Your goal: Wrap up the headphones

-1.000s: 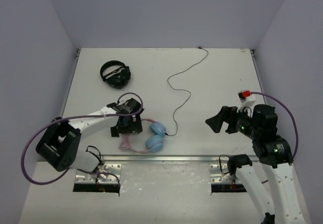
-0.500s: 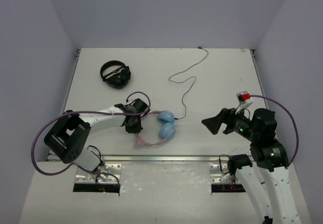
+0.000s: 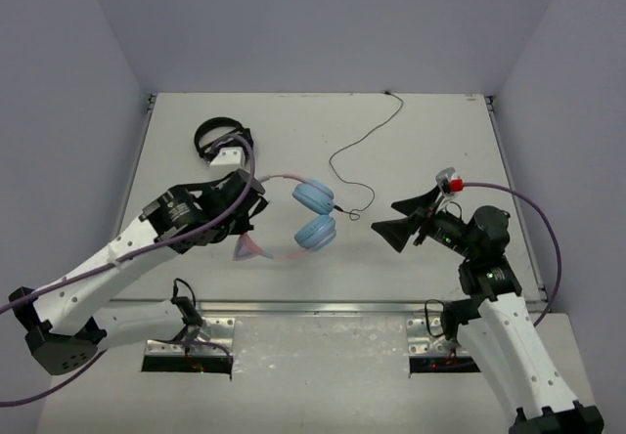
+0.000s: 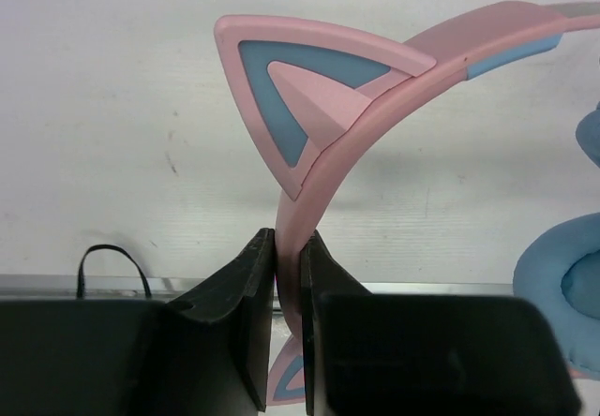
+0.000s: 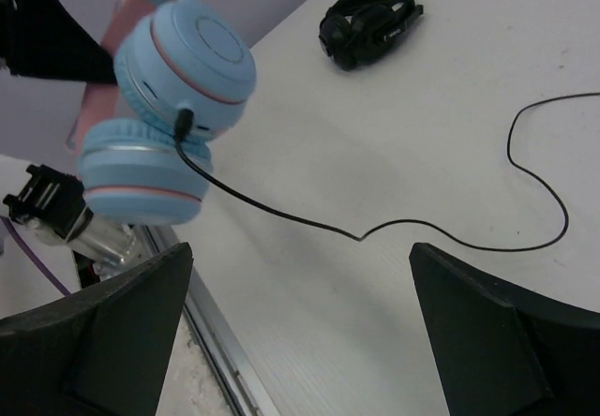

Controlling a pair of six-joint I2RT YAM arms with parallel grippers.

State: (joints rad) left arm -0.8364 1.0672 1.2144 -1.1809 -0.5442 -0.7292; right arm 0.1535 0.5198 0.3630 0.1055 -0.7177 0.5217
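The headphones [image 3: 315, 215] have a pink cat-ear headband [image 4: 314, 116] and light blue ear cups [image 5: 187, 60], and they hang above the table. My left gripper [image 3: 252, 209] is shut on the headband, which is pinched between the two fingers [image 4: 253, 285] just below one cat ear. The thin black cable [image 3: 364, 141] runs from the upper cup [image 5: 184, 121] across the table to the far edge. To the right of the cups, my right gripper [image 3: 387, 217] stands wide open and holds nothing. The cable [image 5: 394, 224] lies on the table ahead of it.
All-black headphones [image 3: 221, 144] lie at the back left of the table, behind my left arm. A metal rail [image 3: 323, 307] runs along the table's near edge. Grey walls close in the left, right and back sides.
My left gripper has shut on the pink headband and lifted the headphones off the table, up and back. The cable was dragged along. My right gripper has moved left toward the ear cups, still open.
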